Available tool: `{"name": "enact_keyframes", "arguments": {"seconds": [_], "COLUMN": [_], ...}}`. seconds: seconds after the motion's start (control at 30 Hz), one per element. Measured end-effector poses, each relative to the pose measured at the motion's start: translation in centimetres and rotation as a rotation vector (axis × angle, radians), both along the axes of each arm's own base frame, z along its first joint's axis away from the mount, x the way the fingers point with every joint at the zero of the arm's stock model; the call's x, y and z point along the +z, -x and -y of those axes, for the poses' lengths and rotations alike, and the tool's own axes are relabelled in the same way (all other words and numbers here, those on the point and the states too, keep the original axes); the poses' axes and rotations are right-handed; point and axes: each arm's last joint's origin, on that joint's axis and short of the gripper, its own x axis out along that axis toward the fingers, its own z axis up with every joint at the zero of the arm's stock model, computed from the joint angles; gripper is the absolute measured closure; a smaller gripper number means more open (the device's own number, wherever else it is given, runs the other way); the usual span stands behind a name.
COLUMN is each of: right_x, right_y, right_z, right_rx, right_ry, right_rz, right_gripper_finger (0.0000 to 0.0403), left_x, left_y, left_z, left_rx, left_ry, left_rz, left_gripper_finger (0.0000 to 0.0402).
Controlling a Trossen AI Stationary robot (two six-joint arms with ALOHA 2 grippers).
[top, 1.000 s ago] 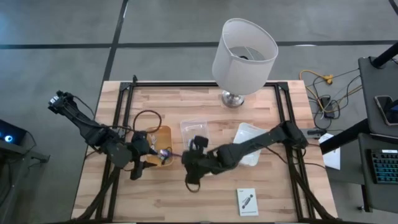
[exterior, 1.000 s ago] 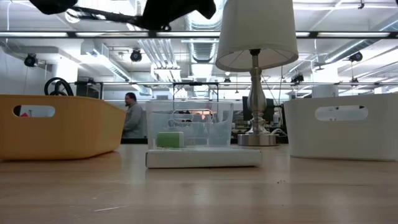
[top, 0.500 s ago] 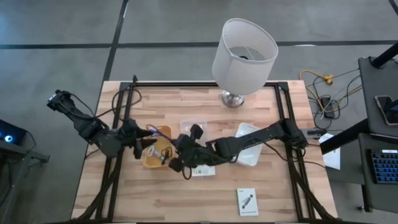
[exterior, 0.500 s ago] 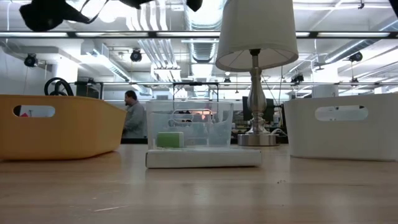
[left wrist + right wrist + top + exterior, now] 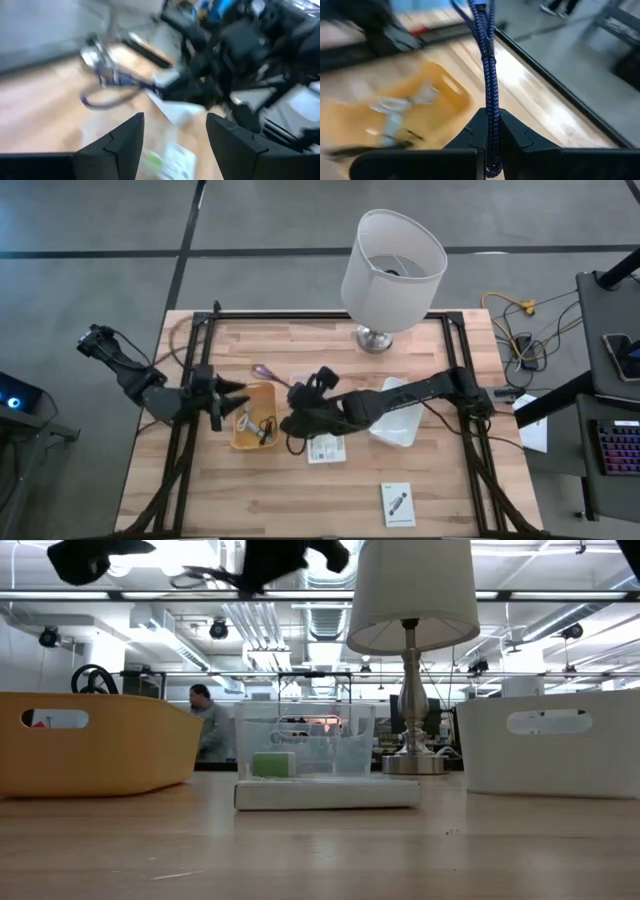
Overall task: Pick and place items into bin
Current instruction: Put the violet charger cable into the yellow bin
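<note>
So on the desk point(image 5: 300, 490) we've got the yellow bin point(image 5: 252, 418) sitting between the two arms, a few bits already inside it. The right gripper point(image 5: 297, 418) hangs just beside the bin's right edge, jaws pinched tight on a blue braided cable point(image 5: 487, 65). The cable's long axis runs up and away from those jaws toward the desk's back-left, its purple end point(image 5: 263, 371) hanging past the bin's far rim, so we reckon the next move needs it swung back over the bin.

The left gripper point(image 5: 222, 393) waits at the bin's left edge, jaws apart, holding nothing.

The overhead shows where everything sits; the right wrist camera shows the actual pinch on the cable most clearly.
</note>
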Motion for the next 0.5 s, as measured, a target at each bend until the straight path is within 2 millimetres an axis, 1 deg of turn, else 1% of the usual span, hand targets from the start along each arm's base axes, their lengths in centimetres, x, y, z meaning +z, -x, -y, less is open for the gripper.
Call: {"name": "enact_keyframes", "arguments": {"seconds": [0.1,0.2,0.27,0.4,0.5], "right_x": [-0.2,0.0,0.7,3.0,3.8], "right_y": [0.5,0.4,0.0,-0.6,-1.2], "right_z": [0.4,0.3,0.3,0.3,0.5], "right_rx": [-0.042,-0.073,-0.081,-0.065,0.007], "right_ry": [-0.010,-0.008,0.013,0.032,-0.003], "right_rz": [-0.040,0.007,0.065,0.186,0.238], "right_gripper_finger": [0.0390,0.0390,0.0390,0.0390,0.0390], "left_x": [1.0,0.6,-0.5,-2.7,-3.2], "left_y": [0.5,0.6,0.3,-0.5,-1.2], "left_z": [-0.6,-0.8,-0.5,0.1,0.5], "left_rx": [0.068,0.090,0.103,0.175,0.223], "left_ry": [-0.107,-0.132,-0.094,0.079,0.162], "left_rz": [0.017,0.006,-0.009,0.018,0.110], "left_gripper_finger": [0.0203,0.0203,0.0203,0.0203,0.0203]}}
